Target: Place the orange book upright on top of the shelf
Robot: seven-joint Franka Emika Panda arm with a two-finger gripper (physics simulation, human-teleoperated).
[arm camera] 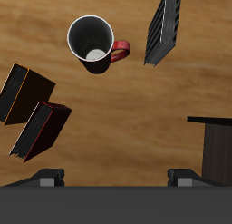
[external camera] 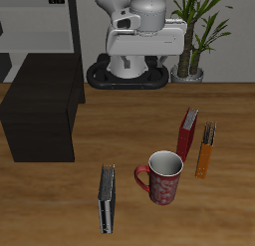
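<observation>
The orange book (external camera: 205,148) stands on its edge on the wooden table beside the dark red book (external camera: 186,133), behind the mug. It also shows in the wrist view (arm camera: 22,92), seen from high above. The shelf (external camera: 40,111) is a low black box at the table's other side; one corner shows in the wrist view (arm camera: 213,146). My gripper (arm camera: 116,178) is open and empty, its fingers (arm camera: 45,179) spread wide, high above the table and far from the book. The white arm (external camera: 139,31) stands folded over its base at the back.
A red-and-white mug (external camera: 162,177) stands near the front edge, in front of the books. A black-and-grey book (external camera: 107,198) lies near the front edge. A tall grey rack (external camera: 40,21) stands behind the shelf. A potted plant (external camera: 199,31) stands at the back.
</observation>
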